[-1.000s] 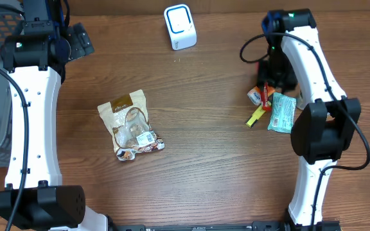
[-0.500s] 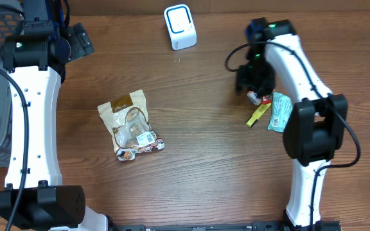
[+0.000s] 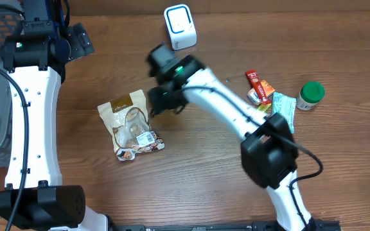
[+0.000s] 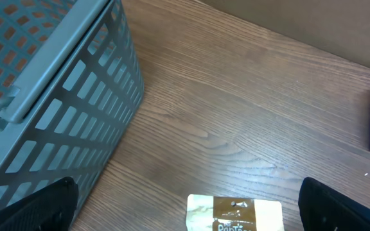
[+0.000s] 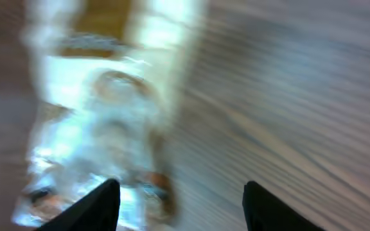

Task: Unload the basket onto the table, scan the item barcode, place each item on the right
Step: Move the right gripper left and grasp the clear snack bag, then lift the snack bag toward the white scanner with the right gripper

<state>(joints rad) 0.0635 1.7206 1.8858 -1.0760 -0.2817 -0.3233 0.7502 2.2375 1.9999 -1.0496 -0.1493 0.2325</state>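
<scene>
One right claw (image 3: pixel 161 102), off the packets (image 3: pixel 260 88), now beside snack bag (image 3: pixel 131 125).

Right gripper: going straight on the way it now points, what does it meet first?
Probably the clear-and-brown snack pouch, lying just ahead of the open right gripper on the wooden table; motion blur leaves depth unclear.

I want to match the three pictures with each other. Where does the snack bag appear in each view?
Overhead: the snack bag lies left of centre, beside the right arm's end.
Left wrist: only the top of the snack bag shows, at the bottom edge, middle.
Right wrist: the snack bag is blurred and fills the left half.
Shared landmark: the wooden table under it.
</scene>
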